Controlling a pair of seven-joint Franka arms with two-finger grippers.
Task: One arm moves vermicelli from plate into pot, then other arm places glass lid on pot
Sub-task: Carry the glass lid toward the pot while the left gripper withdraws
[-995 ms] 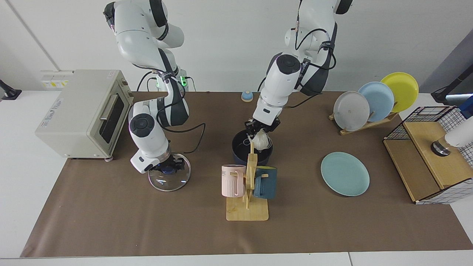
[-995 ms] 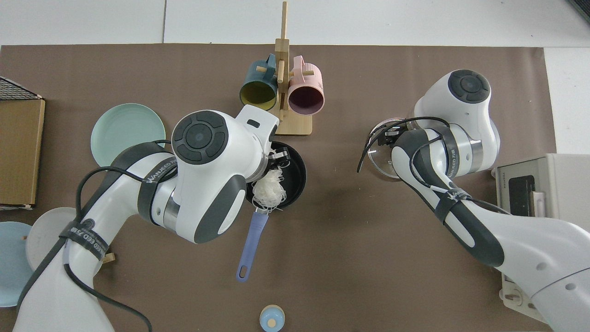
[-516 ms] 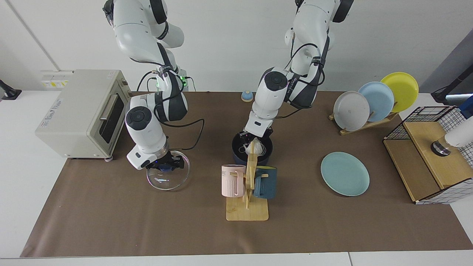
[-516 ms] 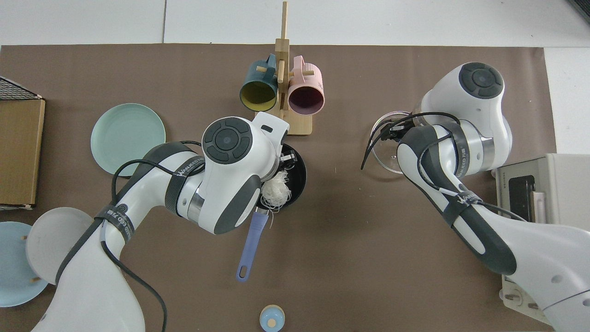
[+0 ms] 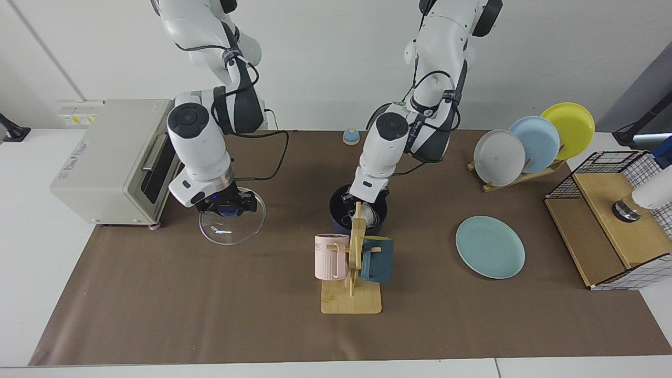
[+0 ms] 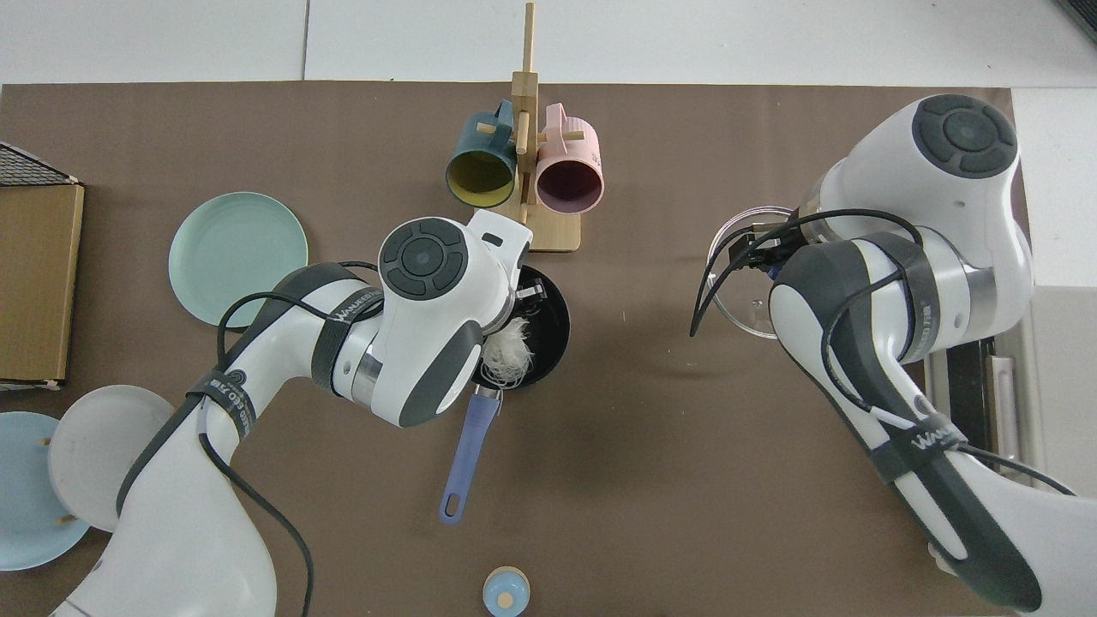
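Vermicelli [image 6: 507, 351] in left gripper's [image 5: 362, 206] opening fingers hangs inside one pot [image 6: 553, 321]; right gripper [image 5: 229, 206] grasps one level glass lid [image 5: 232, 228].

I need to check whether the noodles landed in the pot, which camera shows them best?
The top view: the vermicelli hangs only partly covered inside the pot. In the facing view, the wooden mug rack and left gripper hide most of it.

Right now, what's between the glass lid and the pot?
Only bare brown table cover lies between the glass lid, held by the right gripper, and the pot, per the top view.
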